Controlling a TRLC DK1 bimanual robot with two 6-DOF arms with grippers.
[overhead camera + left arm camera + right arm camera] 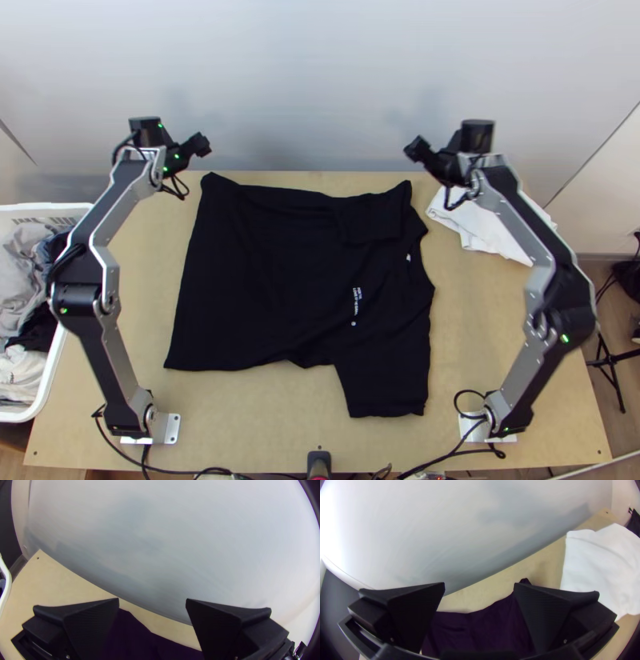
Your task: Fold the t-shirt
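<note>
White print [357, 302] on black t-shirt [264, 280], white neck label [408, 258], wording unreadable

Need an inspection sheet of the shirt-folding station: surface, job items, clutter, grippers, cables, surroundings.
Surface: light wooden table, bare around the shirt.
Job's things: black t-shirt, spread, not folded up; one sleeve points to the near edge, the far one lies turned in over the body.
Clutter: white cloth at far right; basket of clothes at the left edge.
Left gripper: open, nothing held.
Right gripper: open, nothing held.
Cables: black cables along the near edge, by both bases.
Surroundings: pale wall behind; black stand on the floor, right.
</note>
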